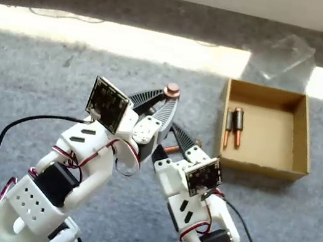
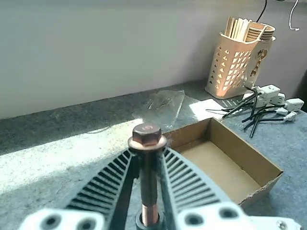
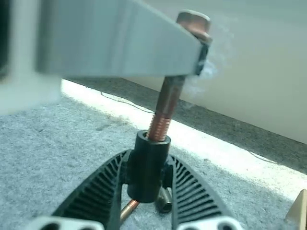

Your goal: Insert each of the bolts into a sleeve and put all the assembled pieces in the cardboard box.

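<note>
Because thread and bore must share one axis, your left gripper (image 2: 147, 155) clamps the bolt (image 2: 148, 179) by its shank, tip in the sleeve (image 3: 146, 170) clenched by your right gripper (image 3: 147, 163); the cardboard box (image 1: 305, 143) sits to the right of both.

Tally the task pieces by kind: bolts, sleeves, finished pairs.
Bolts: 2, one in the left tool, one on the table.
Sleeves: 2, one in the right tool, one on the table.
Finished pairs: 2, both in the cardboard box.
Total: 6.
</note>
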`<act>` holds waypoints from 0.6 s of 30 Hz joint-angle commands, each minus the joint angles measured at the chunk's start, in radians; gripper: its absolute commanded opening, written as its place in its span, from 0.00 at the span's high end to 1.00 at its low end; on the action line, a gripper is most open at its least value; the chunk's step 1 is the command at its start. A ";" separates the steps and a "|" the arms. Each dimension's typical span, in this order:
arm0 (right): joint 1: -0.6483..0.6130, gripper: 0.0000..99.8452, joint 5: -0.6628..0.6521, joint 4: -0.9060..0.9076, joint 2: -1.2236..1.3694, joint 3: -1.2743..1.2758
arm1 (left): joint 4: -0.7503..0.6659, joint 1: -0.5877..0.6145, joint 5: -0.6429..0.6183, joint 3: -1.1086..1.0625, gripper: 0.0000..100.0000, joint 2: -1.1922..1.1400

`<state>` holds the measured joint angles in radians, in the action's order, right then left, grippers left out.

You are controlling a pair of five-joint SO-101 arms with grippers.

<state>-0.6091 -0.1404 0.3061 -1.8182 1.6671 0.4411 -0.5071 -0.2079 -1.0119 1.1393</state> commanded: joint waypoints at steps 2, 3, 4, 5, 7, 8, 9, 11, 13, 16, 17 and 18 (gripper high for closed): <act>0.007 1.00 -0.014 -0.033 -0.008 0.120 | 0.006 0.016 -0.005 0.022 0.99 -0.012; 0.007 1.00 -0.014 -0.031 -0.008 0.120 | 0.006 0.016 -0.005 0.018 0.99 -0.012; 0.007 1.00 -0.014 -0.031 -0.008 0.120 | 0.006 0.016 -0.005 0.012 0.99 -0.010; 0.007 1.00 -0.014 -0.031 -0.008 0.120 | 0.006 0.016 -0.005 0.008 0.99 -0.010; 0.007 1.00 -0.014 -0.031 -0.008 0.120 | 0.006 0.016 -0.005 0.007 0.99 -0.010; 0.008 1.00 -0.014 -0.031 -0.008 0.120 | 0.006 0.016 -0.005 0.007 0.99 -0.010; 0.008 1.00 -0.014 -0.031 -0.008 0.120 | 0.006 0.016 -0.005 0.007 0.99 -0.010; 0.008 1.00 -0.012 -0.031 -0.008 0.120 | 0.006 0.016 -0.005 0.005 0.99 -0.010; 0.008 1.00 -0.011 -0.031 -0.008 0.120 | 0.006 0.016 -0.005 -0.005 0.99 -0.010; 0.008 1.00 -0.011 -0.031 -0.008 0.120 | 0.006 0.016 -0.002 -0.018 0.99 -0.010; 0.008 1.00 -0.011 -0.031 -0.008 0.120 | 0.006 0.016 -0.002 -0.022 0.99 -0.010; 0.008 1.00 -0.011 -0.031 -0.008 0.120 | 0.006 0.016 -0.002 -0.025 0.99 -0.010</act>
<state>-0.6091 -0.1404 0.3076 -1.8182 1.6671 0.4411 -0.5071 -0.2079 -1.0288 1.1393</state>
